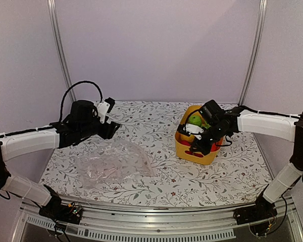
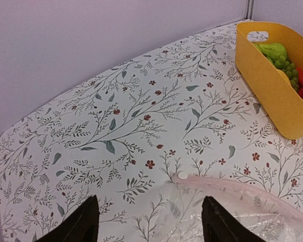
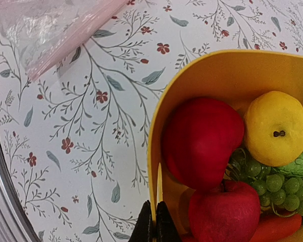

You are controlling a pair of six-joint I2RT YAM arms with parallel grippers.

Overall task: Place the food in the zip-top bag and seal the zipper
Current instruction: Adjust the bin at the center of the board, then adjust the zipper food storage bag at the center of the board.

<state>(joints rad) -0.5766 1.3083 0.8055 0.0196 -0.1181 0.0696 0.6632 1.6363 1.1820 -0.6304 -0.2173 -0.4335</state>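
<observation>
Both left end effector (image 2: 149, 222) fingers (image 2: 83, 222) splayed over crinkly clear bag (image 2: 242, 212); right end effector (image 3: 154, 227) pinched closed at yellow basket's rim.

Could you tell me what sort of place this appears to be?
Probably a robot test booth in a lab: plain walls framed by aluminium posts, a floral-covered table, and a metal mounting rail along its near edge.
</observation>
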